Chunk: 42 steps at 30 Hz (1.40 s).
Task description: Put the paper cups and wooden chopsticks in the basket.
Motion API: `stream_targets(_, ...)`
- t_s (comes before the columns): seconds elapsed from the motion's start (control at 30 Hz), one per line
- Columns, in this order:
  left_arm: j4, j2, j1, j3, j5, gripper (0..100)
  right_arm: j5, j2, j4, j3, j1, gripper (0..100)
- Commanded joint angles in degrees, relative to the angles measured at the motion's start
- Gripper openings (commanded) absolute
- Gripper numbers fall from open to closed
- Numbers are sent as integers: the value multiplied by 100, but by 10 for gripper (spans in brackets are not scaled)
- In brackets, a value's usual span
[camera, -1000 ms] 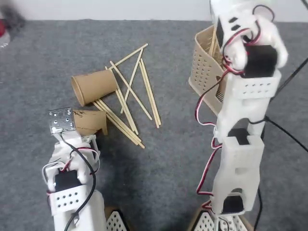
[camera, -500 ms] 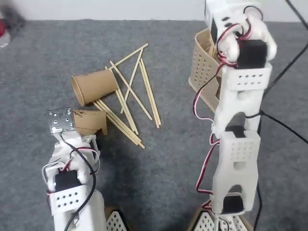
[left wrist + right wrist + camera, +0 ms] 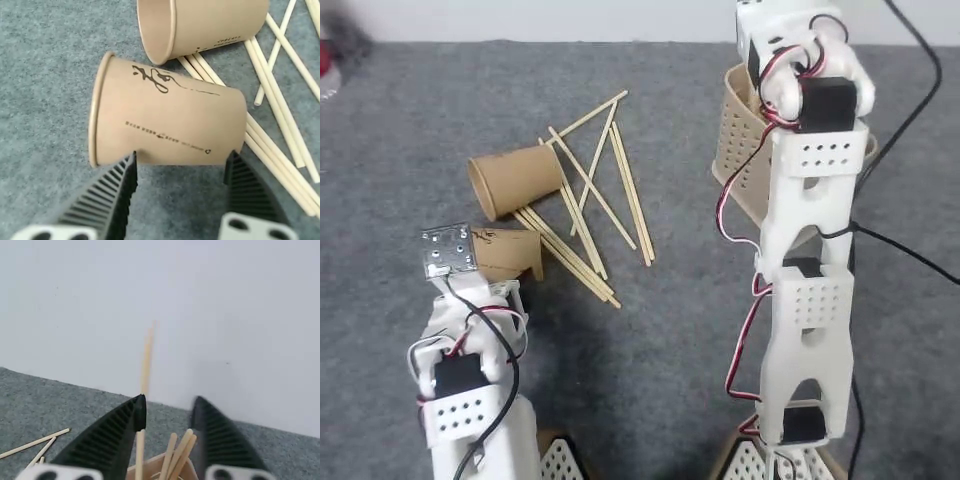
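Chopsticks lie loose and crossed on the grey cloth in the high view, out in front of my two arms. The far cup lies on its side at the edge of the pile. The near cup lies on its side just beside it, partly under the head of my left arm. The basket stands well apart from the pile, on my right side. My right arm stretches over it and hides much of it.

In the left wrist view my left gripper is released, its jaws spread wide. One tip sits near the mouth end of the near cup, the other near its base. I cannot tell whether the tips touch it. The cup's base lies against the loose chopsticks, and the far cup lies just beyond.

In the right wrist view my right gripper is released too, jaws apart. A single chopstick, blurred, stands nearly upright alongside one fingertip; whether it touches, I cannot tell. Below, between the jaws, the basket's rim shows, with stored chopsticks standing inside. A white wall rises behind.
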Motion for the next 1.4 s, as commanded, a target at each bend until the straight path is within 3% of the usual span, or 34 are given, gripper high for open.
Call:
stream_targets(0.0, -123, -44, 62, -13, 79, 273, 70, -154, -22, -149, 84, 217)
stream_targets(0.23, -123, -44, 62, -13, 79, 273, 53, -822, 374, -141, -22, 131)
stream_targets(0.43, -123, -44, 62, -13, 79, 273, 325, -1314, 1499, 35, -1033, 117)
stream_targets(0.6, -123, -44, 53, -4, 79, 273, 800, -892, 2053, 1275, -1613, 117)
stream_targets(0.87, -123, -44, 53, -4, 79, 273, 835, 479, 1543, 2567, -1657, 125)
stream_targets(1.07, -123, -44, 53, -4, 79, 273, 844, 1218, 1279, 2567, -2088, 299)
stream_targets(1.37, -123, -44, 53, -4, 79, 273, 932, 1965, 927, 2576, -2475, 255)
